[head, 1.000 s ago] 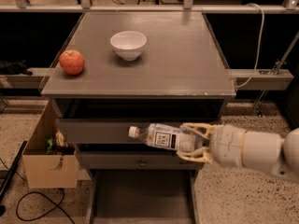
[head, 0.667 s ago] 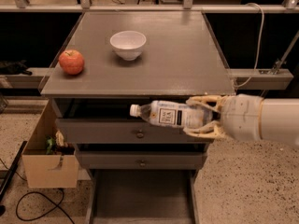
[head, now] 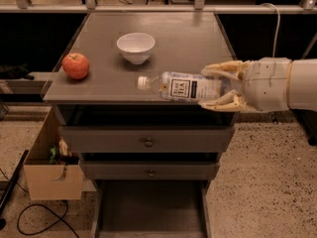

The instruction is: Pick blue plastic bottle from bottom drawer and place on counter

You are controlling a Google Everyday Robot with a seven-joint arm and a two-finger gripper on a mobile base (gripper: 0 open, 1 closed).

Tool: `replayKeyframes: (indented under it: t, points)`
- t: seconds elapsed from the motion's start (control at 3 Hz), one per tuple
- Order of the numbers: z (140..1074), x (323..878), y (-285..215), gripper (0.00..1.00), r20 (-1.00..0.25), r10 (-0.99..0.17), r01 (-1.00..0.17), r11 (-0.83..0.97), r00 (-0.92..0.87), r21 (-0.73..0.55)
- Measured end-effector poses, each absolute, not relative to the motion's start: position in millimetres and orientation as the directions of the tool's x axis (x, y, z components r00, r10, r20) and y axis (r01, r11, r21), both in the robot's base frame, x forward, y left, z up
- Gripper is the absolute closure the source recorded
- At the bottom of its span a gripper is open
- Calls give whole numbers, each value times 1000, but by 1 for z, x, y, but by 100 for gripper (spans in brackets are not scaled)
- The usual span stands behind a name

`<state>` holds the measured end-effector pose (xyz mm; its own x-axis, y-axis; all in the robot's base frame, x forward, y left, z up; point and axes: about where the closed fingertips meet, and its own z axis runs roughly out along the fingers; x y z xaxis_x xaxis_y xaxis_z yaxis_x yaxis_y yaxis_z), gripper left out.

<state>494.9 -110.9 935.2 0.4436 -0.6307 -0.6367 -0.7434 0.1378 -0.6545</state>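
Blue plastic bottle (head: pixel 185 87) was over the front right part of the counter (head: pixel 183 33), lying level, white cap pointing left, label facing the camera. It was not touching the surface but hung above it.

Change noted: a second ago the bottle sat lower, in front of the knobbed drawer fronts. Shortly after, it was level with the counter's front edge. At this moment it showed against the countertop itself. So the lift out of the bottom drawer (head: pixel 148 212) was done. That drawer stood pulled out at the foot of the cabinet, its dark floor bare where visible. Judged the task to be well along, with only the setting-down and release left.

Gripper (head: pixel 210 89) came in from the right, just past the counter's right front corner. Its pale fingers (head: pixel 225 68) were clamped on the bottle's base end, one above and one below. The lower finger overlapped the counter's front edge in this view. The white forearm (head: pixel 290 86) ran level out of frame to the right.

Other items: a white bowl (head: pixel 135 47) at mid-counter and a red apple (head: pixel 76 66) near the left edge, both well apart from the bottle. The bottle's cap was nearest the bowl, so a placement would want to stay on the right side.
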Motion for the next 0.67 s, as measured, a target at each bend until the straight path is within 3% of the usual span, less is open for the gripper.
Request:
replayKeyframes:
  t: [0.67]
  points:
    - [943,503,-99,100,-637,-610,-740,121,470,-662]
